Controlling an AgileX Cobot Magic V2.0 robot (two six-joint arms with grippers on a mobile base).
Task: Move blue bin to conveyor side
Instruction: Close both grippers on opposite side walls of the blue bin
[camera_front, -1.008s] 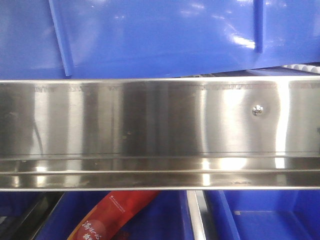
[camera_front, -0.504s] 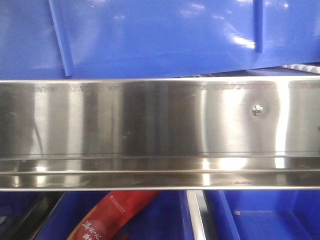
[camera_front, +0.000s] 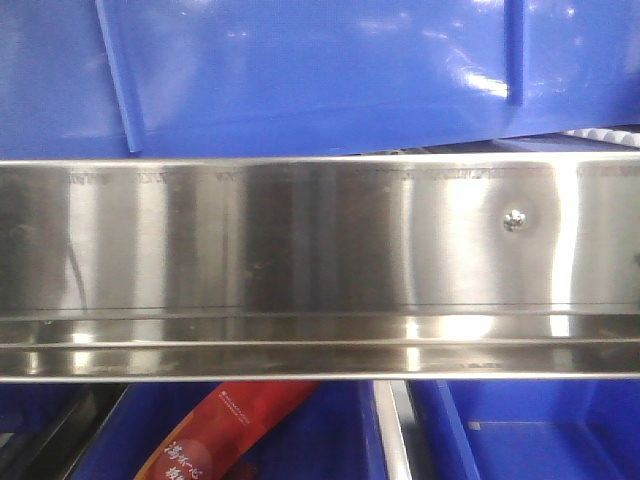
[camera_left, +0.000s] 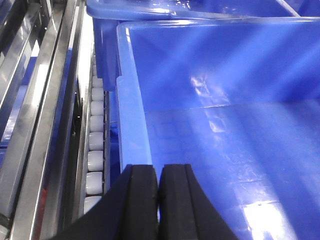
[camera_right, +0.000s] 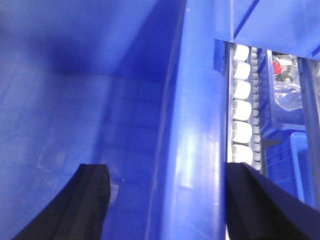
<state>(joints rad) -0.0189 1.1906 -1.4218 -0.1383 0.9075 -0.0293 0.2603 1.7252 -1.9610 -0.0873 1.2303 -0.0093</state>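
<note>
While blue bin (camera_front: 320, 70) tilts, crate (camera_front: 335, 440) holds packet (camera_front: 225, 430).

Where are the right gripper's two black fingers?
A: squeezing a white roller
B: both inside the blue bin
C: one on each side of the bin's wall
C: the right gripper is open, with one finger inside the blue bin and the other outside by the white rollers, the bin's rim between them.

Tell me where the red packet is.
Front view, bottom edge, left of centre: the red packet shows just below the steel rail.
</note>
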